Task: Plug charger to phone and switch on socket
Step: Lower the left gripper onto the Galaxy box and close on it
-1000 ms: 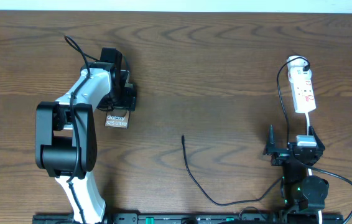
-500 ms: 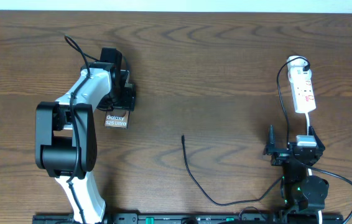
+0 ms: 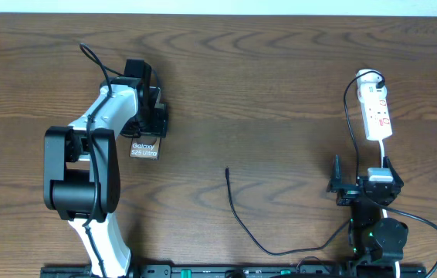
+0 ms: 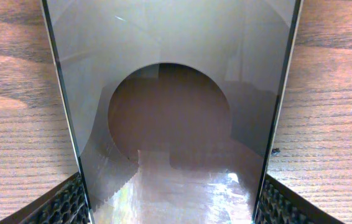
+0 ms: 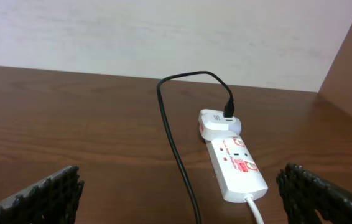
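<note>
The phone [image 3: 145, 148] is a brown rectangle with white "Galaxy S25 Ultra" lettering at the left of the table. My left gripper [image 3: 150, 125] is shut on the phone's far end. In the left wrist view the phone [image 4: 173, 124] fills the space between both finger pads [image 4: 173, 208]. The charger cable [image 3: 242, 224] lies on the table, its slim plug tip [image 3: 228, 171] free near the centre. The white socket strip [image 3: 377, 112] lies at the far right, a plug in its far end. My right gripper [image 3: 364, 185] is open and empty, near the table's front edge. The strip shows ahead in the right wrist view [image 5: 235, 165].
The black cable [image 5: 176, 149] runs from the strip's plug adapter [image 5: 216, 121] toward the right arm. A white cord [image 5: 257, 210] leaves the strip's near end. A pale wall stands behind the table's far edge.
</note>
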Robot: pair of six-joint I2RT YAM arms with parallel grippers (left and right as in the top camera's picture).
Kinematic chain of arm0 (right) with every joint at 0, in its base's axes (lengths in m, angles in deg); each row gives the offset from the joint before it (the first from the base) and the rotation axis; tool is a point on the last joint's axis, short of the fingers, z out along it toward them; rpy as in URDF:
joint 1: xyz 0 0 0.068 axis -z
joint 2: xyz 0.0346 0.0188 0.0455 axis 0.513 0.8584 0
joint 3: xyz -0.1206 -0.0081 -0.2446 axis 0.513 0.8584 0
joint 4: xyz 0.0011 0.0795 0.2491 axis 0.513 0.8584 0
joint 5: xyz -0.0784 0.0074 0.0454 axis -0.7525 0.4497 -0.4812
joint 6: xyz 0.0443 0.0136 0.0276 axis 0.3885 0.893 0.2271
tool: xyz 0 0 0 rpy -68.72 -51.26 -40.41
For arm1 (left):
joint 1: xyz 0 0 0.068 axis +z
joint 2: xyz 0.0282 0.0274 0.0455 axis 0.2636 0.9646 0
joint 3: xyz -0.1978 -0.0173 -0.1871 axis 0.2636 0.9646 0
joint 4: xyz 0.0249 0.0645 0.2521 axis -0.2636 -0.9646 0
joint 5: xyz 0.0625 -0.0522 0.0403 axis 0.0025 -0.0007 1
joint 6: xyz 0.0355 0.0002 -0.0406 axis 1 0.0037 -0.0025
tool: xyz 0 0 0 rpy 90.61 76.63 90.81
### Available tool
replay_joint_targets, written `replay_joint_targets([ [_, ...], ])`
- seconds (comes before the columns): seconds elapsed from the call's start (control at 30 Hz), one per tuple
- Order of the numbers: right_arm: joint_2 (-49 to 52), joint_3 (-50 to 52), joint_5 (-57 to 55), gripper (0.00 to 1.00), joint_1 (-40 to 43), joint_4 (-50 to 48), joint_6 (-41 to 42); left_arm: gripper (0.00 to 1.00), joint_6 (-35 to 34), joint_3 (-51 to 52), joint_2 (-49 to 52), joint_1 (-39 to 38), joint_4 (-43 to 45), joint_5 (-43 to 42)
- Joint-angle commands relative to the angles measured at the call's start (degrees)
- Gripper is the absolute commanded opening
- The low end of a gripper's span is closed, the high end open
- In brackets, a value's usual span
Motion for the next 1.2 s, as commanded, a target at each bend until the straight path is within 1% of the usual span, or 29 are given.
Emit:
replay_joint_targets([
  [0.0,-0.3,0.1,0.1,0.99,0.4,0.2,-0.8,0.73,0.1,2.1,1.4,0.1,-0.3,-1.6],
  [0.2,-0.3,0.1,0.1,0.99,0.4,0.2,-0.8,0.72,0.1,2.1,1.4,0.1,-0.3,-1.6],
  [0.23,-0.3,0.1,0.1,0.99,0.4,0.2,-0.8,0.70,0.1,2.1,1.4,0.1,-0.3,-1.6],
  [0.3,-0.3,0.1,0.1,0.99,0.4,0.2,-0.8,0.69,0.1,2.1,1.4,0.1,-0.3,-1.6],
  [0.53,-0.3,0.1,0.1,0.99,0.4,0.2,-0.8,0.69,0.1,2.1,1.4,0.1,-0.3,-1.6],
  [0.73,-0.3,0.1,0.1,0.99,0.4,0.2,-0.8,0.67,0.1,2.1,1.4,0.1,-0.3,-1.6],
  [0.77,-0.3,0.1,0.1,0.99,0.4,0.2,-0.8,0.64,0.1,2.1,1.4,0.1,-0.3,-1.6],
  [1.0,-0.3,0.1,0.1,0.99,0.4,0.2,-0.8,0.62,0.1,2.1,1.4,0.1,-0.3,-1.6],
  [1.17,-0.3,0.1,0.1,0.99,0.4,0.2,-0.8,0.56,0.1,2.1,1.4,0.1,-0.3,-1.6],
])
